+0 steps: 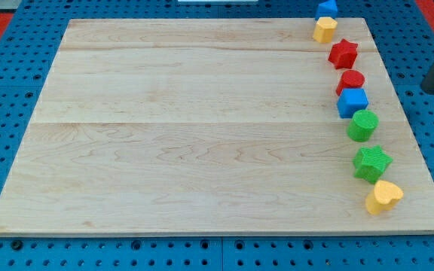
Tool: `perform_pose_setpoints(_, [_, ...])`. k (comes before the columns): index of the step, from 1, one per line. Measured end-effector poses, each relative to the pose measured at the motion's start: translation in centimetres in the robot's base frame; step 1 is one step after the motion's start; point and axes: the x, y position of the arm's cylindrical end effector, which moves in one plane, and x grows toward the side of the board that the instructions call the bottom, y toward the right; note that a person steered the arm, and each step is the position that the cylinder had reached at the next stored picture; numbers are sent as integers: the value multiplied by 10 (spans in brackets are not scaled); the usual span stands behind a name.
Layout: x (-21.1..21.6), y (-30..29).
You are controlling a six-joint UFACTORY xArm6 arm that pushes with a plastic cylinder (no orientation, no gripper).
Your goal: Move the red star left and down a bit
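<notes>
The red star (343,53) lies near the board's top right, in a column of blocks along the view's right side. A yellow block (324,30) is just above and left of it, and a red rounded block (350,80) is just below it. My dark rod enters at the view's right edge. My tip (433,89) is off the wooden board, well to the right of the red star and touching no block.
A blue block (327,7) sits at the board's top edge. Below the red pair are a blue cube (353,102), a green cylinder (363,125), a green star (371,162) and a yellow heart (383,196). The wooden board (202,128) rests on blue pegboard.
</notes>
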Motion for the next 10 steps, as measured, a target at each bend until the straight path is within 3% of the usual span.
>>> perform_pose_setpoints(2, [-47,-2])
perform_pose_setpoints(3, [-56,-40])
perform_pose_setpoints(5, [-68,-40])
perform_pose_setpoints(6, [-98,-38])
perform_pose_setpoints(7, [-106,-69])
perform_pose_setpoints(9, [-85,-160])
perform_pose_setpoints(10, [-69,-137])
